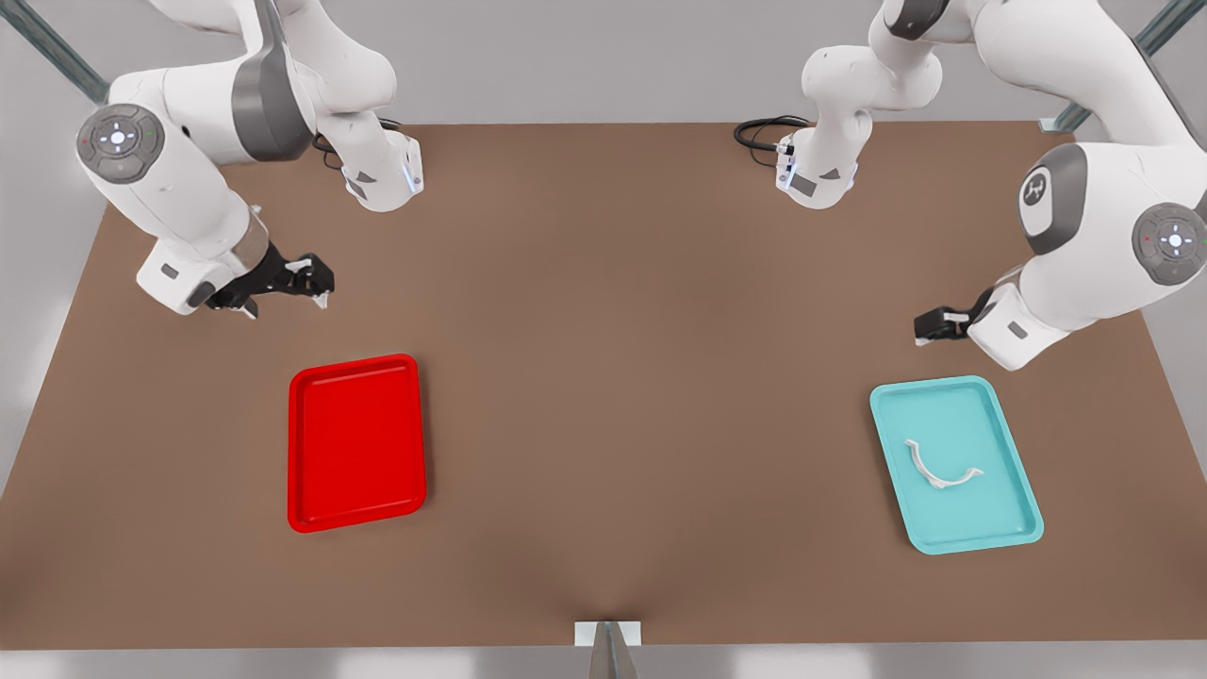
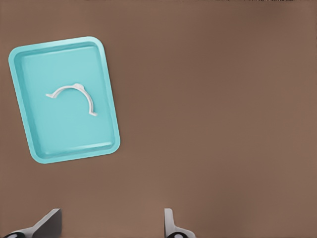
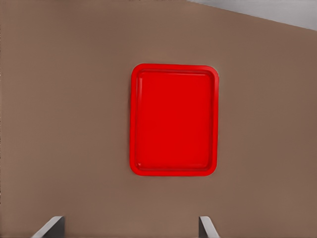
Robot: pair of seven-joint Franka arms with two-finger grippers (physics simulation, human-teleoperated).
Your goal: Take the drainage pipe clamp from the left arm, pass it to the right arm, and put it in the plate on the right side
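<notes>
1. While both arms hover above the table point(image 1: 603, 396), the left gripper point(image 1: 935, 325), on the front view's right, hangs fingers spread and empty, near the teal tray point(image 1: 1000, 509).
2. The clamp point(image 1: 940, 469) lies loose inside that tray.
3. The right gripper point(image 1: 300, 280) waits, fingers apart, above the red plate point(image 1: 311, 453).
4. Pickup hasn't begun; next, I'd say, the left gripper must drop squarely over the thin strip.

You have a brown surface point(image 1: 603, 377) carrying a red plate point(image 1: 355, 441) and, well apart, a teal tray point(image 1: 954, 462).
</notes>
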